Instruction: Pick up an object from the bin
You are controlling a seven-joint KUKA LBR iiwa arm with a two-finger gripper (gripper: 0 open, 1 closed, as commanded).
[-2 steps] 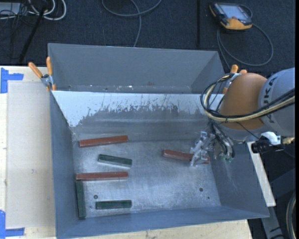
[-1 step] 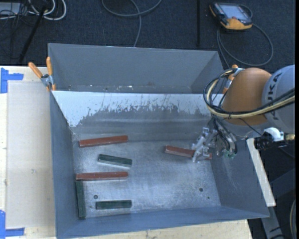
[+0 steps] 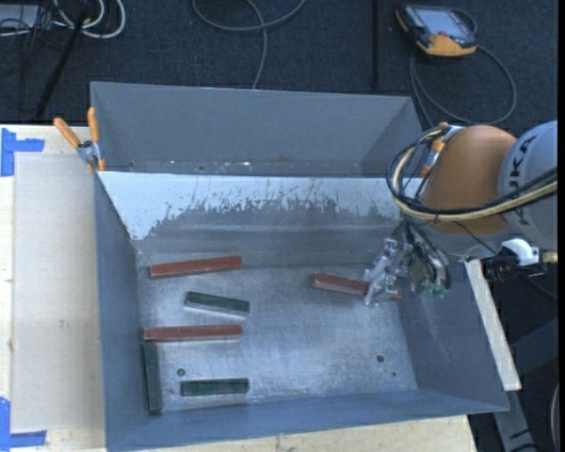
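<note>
Grey metal bin (image 3: 264, 130), floor scuffed: the pincer (image 3: 381, 285) sits low by the right wall, at the right end of a short red-brown bar (image 3: 334, 283). Whether it is wide or closed on that bar cannot be told. A hold so near the bar's end could let it tilt and slip out on lifting, and the nearby wall may catch the pincer. Five other bars (image 3: 195, 267), red-brown and dark green, lie well apart toward the left edge.
</note>
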